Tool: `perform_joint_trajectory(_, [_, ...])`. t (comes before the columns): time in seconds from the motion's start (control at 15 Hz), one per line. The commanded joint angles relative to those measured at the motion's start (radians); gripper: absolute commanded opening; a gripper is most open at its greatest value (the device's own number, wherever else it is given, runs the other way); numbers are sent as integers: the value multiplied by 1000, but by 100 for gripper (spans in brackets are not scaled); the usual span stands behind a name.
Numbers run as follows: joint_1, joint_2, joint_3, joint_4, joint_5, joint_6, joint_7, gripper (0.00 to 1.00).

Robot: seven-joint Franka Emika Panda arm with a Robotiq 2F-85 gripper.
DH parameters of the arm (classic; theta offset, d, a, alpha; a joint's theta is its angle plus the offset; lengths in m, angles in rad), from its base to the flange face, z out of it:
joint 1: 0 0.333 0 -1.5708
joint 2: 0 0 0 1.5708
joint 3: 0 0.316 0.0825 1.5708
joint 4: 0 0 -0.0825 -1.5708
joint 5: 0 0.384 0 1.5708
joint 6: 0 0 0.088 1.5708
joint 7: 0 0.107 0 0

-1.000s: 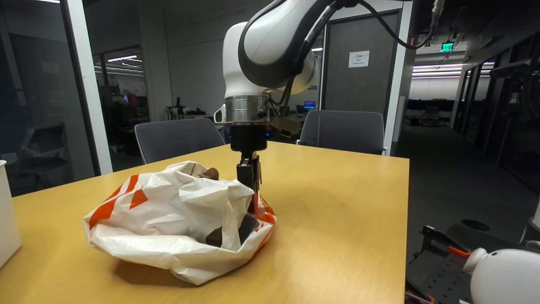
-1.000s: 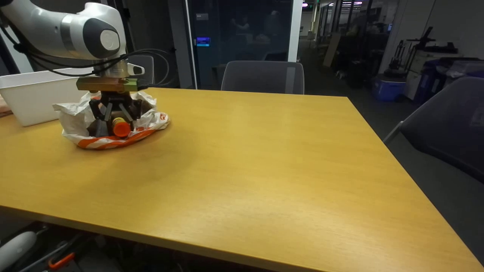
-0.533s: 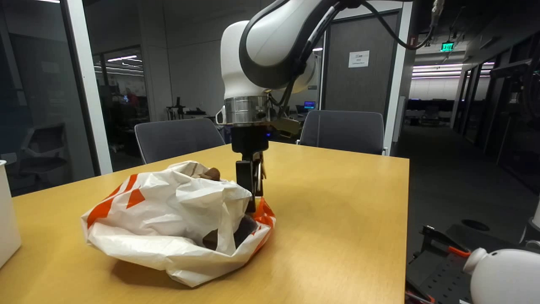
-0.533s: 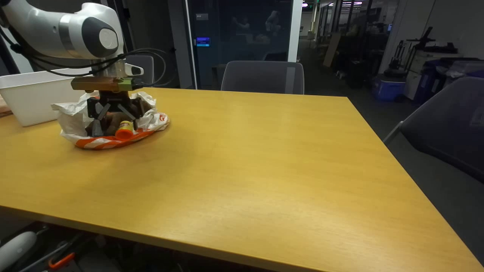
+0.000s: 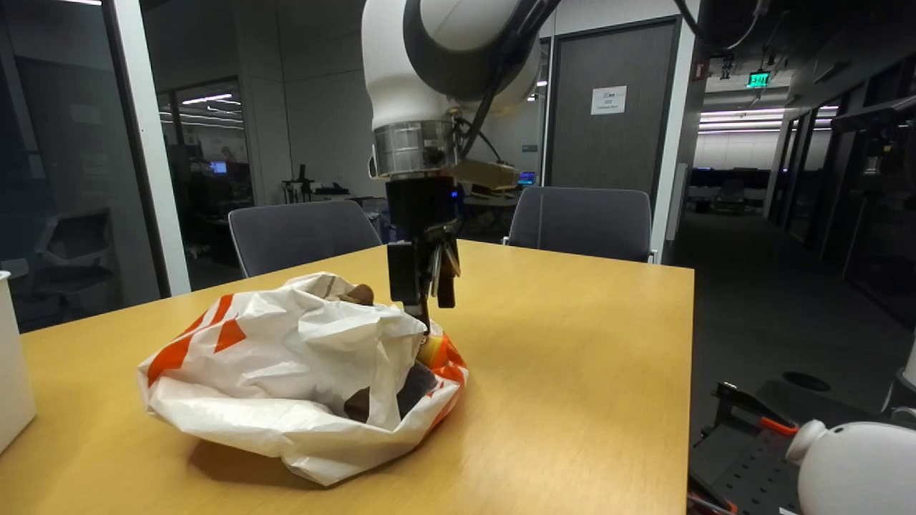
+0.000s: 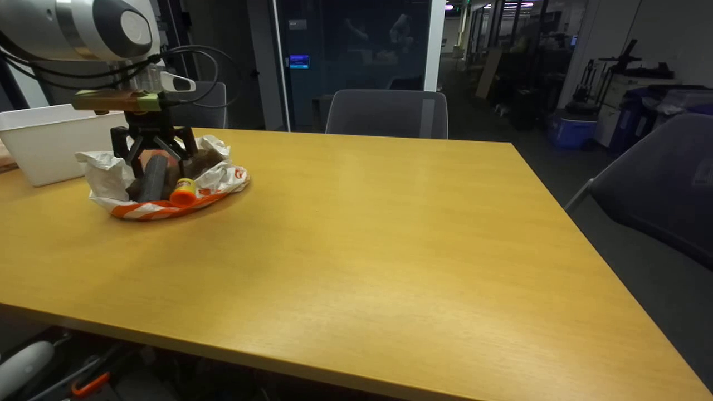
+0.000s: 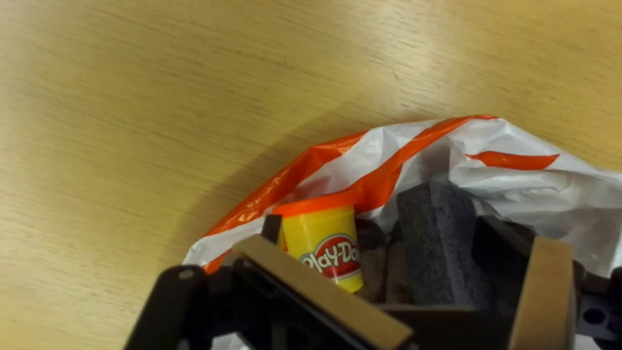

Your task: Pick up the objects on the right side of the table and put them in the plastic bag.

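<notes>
Wooden table [image 6: 390,234]: white, orange-striped plastic bag [image 5: 279,408] holds yellow Play-Doh can [image 7: 323,236], orange-lidded; fingers [image 7: 542,291] spread apart.

A crumpled white-and-orange bag [image 5: 286,372] is lying open. Inside, an orange-lidded yellow tub [image 7: 321,234] is lying tipped, and a dark grey block [image 7: 440,243] is resting near it.

The plastic bag [image 5: 286,372] is white with orange stripes. In the wrist view, at nine o'clock of a dark grey block [image 7: 435,243], a yellow tub [image 7: 311,233] wears an orange lid [image 7: 316,204] and a white-lettered red label [image 7: 337,257]. The gripper [image 6: 159,169] is black, the grained table [image 7: 146,121] yellow.
</notes>
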Motion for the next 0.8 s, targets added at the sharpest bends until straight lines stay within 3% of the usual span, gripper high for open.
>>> perform_joint_trajectory(0.0, [24, -122, 23, -37, -26, -18, 99, 100])
perform_joint_trajectory(0.4, [21, -237, 62, -5, -98, -180, 398, 100])
perform_joint_trajectory(0.47, [22, -186, 61, -4, -69, -125, 315, 100])
perform_joint_trajectory(0.73, [17, -225, 66, -3, -76, -170, 370, 100])
